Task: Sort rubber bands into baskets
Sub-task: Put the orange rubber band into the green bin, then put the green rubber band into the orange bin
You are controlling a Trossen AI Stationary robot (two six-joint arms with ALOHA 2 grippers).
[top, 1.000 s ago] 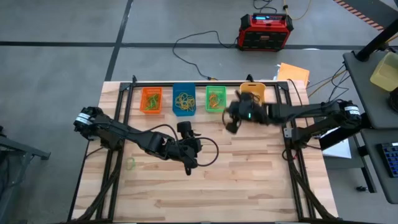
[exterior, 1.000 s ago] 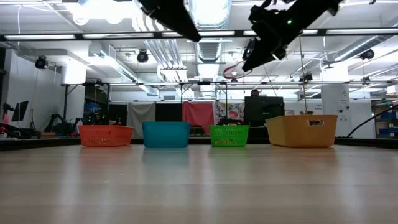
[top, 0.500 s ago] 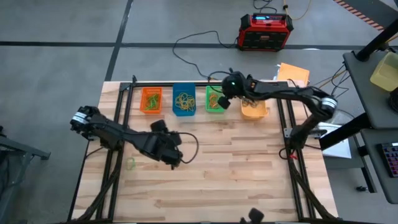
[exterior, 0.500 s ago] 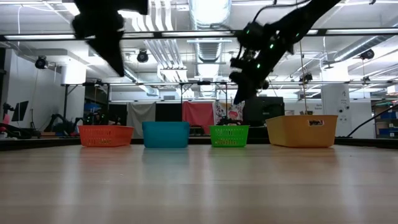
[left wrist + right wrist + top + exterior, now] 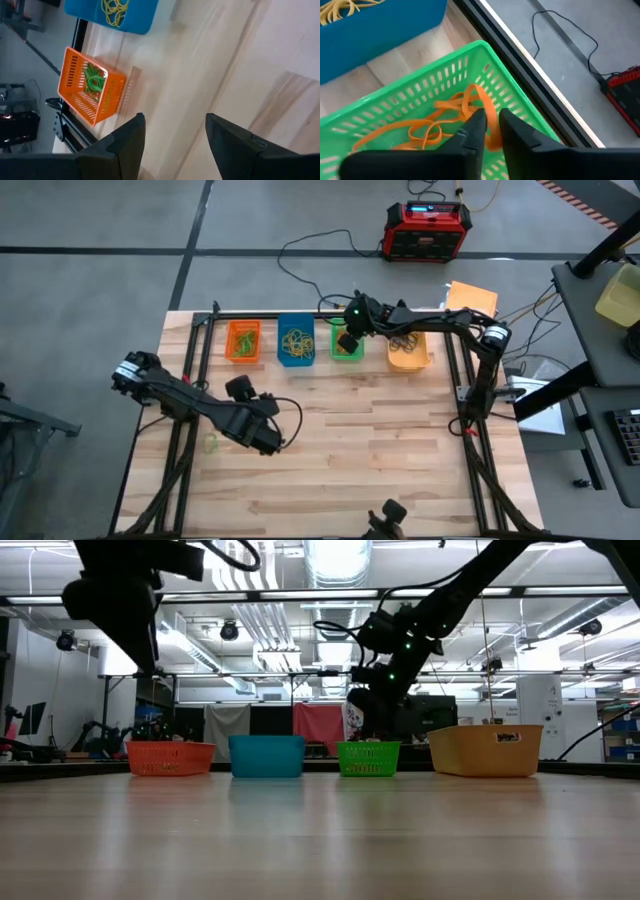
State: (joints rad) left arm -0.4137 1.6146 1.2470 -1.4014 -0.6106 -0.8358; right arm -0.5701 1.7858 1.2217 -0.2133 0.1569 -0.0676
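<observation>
Pale wooden boards (image 5: pixel 380 440) carry four baskets along the upper middle of the high view: orange basket (image 5: pixel 242 341), blue basket (image 5: pixel 296 340), green basket (image 5: pixel 347 340), yellow basket (image 5: pixel 408 348). My right gripper (image 5: pixel 490 131) hangs over the green basket, fingers barely parted around an orange rubber band (image 5: pixel 487 119). My left gripper (image 5: pixel 268 436) hovers lower left of centre, fingers half open, holding nothing. One green band (image 5: pixel 210 444) lies beside it.
</observation>
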